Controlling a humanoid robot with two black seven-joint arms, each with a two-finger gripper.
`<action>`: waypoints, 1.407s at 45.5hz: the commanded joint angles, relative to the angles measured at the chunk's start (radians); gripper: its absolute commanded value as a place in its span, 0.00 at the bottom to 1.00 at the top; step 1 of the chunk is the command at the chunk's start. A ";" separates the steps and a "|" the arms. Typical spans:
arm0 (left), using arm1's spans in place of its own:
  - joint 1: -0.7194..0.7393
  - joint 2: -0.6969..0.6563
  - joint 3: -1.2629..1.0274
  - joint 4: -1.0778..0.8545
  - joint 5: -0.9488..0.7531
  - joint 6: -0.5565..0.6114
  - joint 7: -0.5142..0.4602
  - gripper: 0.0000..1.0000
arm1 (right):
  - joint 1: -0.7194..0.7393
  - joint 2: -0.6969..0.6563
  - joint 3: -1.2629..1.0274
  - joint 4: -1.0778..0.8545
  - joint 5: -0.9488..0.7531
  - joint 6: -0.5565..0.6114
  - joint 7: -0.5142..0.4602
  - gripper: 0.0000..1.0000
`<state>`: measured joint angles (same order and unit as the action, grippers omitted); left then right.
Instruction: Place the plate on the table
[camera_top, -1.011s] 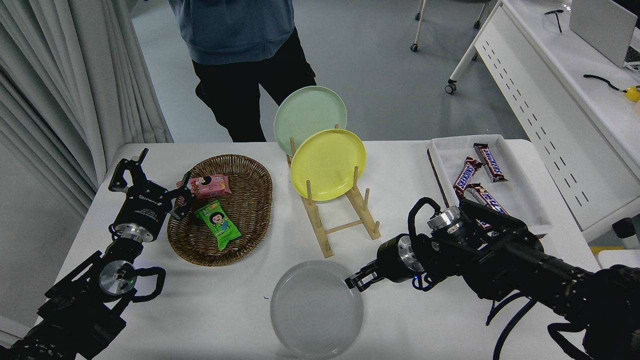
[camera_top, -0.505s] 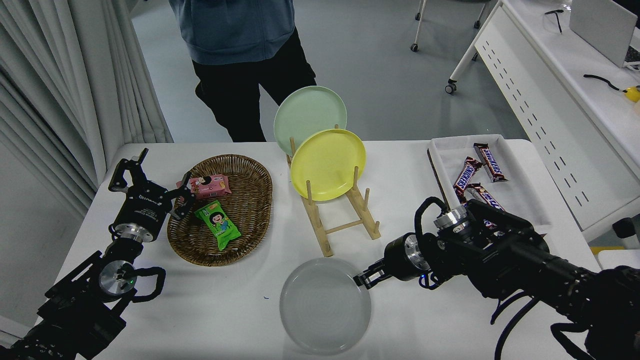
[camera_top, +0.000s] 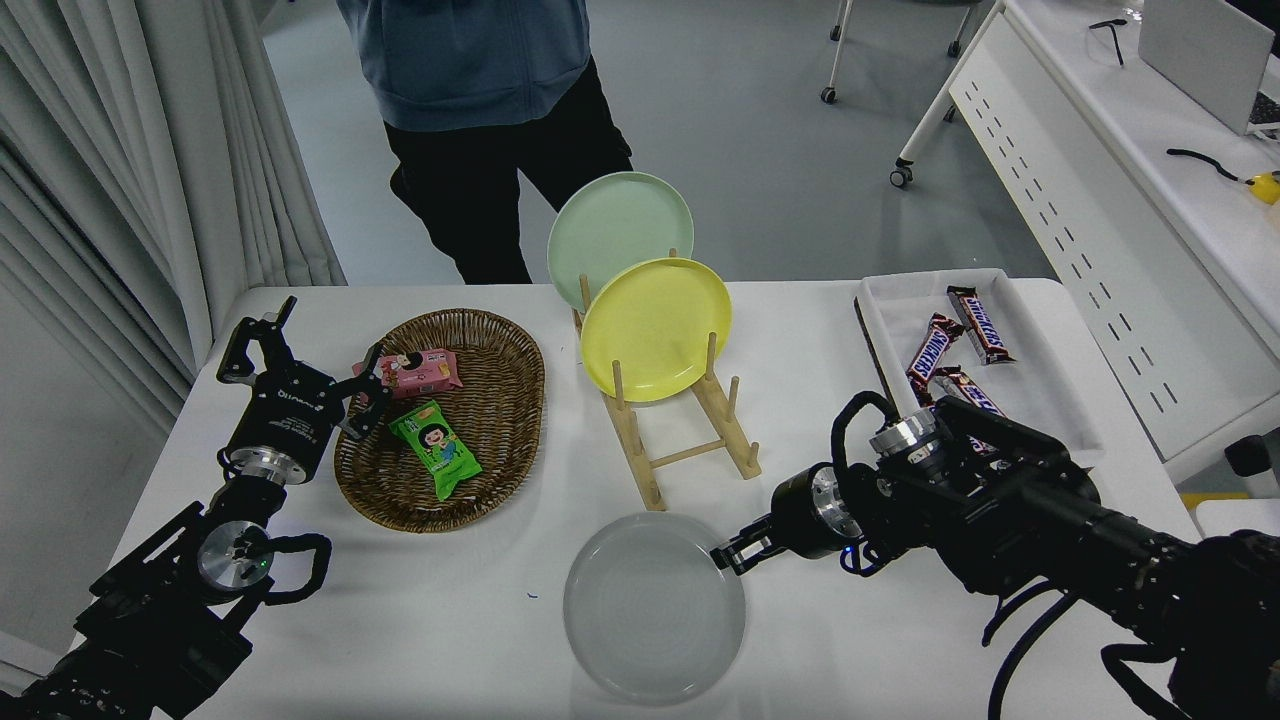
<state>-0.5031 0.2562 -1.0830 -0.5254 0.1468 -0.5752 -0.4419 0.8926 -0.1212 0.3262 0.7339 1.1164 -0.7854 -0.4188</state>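
Observation:
The light grey plate (camera_top: 655, 605) lies flat and low at the front middle of the white table (camera_top: 800, 340); I cannot tell whether it rests on the surface or hangs just above it. My right gripper (camera_top: 730, 556) is shut on the plate's upper right rim, with the arm reaching in from the lower right. My left gripper (camera_top: 325, 345) is parked open at the left, beside the basket.
A wooden rack (camera_top: 690, 440) behind the grey plate holds a yellow plate (camera_top: 655, 328) and a pale green plate (camera_top: 618, 225). A wicker basket (camera_top: 500, 440) with snack packs stands at the left. A white tray (camera_top: 1040, 390) with chocolate bars is at the right. A person (camera_top: 480, 120) stands at the far side.
My right gripper has moved a little to the right and away from me, taking the grey plate with it. The left arm has not moved.

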 joint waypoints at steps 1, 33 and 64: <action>0.000 0.000 0.000 0.001 0.000 0.000 0.000 1.00 | -0.003 0.002 0.008 -0.001 -0.001 0.000 0.000 0.42; 0.000 0.000 0.000 -0.001 0.000 0.000 0.000 1.00 | 0.017 -0.067 0.005 0.205 0.020 0.000 -0.054 1.00; 0.000 0.000 0.000 0.001 0.000 0.000 -0.001 1.00 | 0.186 -0.299 0.172 0.631 0.052 0.000 -0.055 1.00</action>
<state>-0.5032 0.2562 -1.0830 -0.5254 0.1473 -0.5752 -0.4418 1.0066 -0.3550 0.4365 1.2605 1.1663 -0.7855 -0.4734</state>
